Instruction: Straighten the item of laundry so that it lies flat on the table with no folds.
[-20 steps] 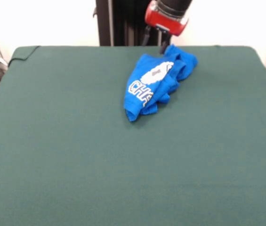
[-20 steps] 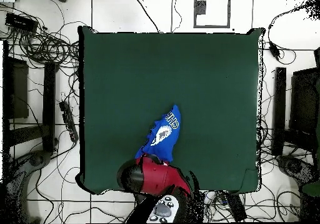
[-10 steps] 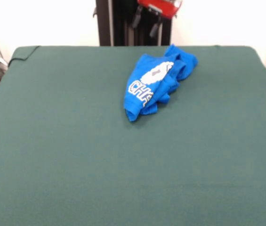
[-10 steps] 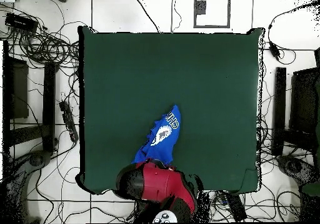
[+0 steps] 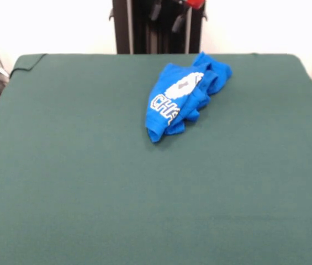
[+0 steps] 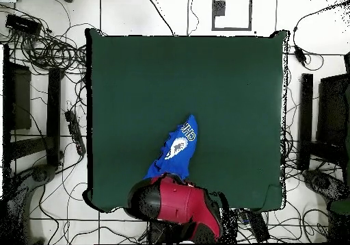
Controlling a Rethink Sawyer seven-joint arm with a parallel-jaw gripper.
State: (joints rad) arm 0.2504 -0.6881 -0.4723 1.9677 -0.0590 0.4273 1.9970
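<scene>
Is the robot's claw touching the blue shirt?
Apart. In the front view the gripper hangs at the top edge, background showing between it and the T-shirt.

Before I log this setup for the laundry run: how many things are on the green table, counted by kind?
Blue T-shirt, crumpled with folds, near the table's robot-side edge: 1
Other items on the table: 0
Total: 1

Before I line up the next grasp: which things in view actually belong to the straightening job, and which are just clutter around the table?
Part of the job:
- blue T-shirt, bunched up with folds
- green table
- end effector, raised above the far edge

Just lying about:
- cables on the floor
- dark equipment beside the table
</scene>
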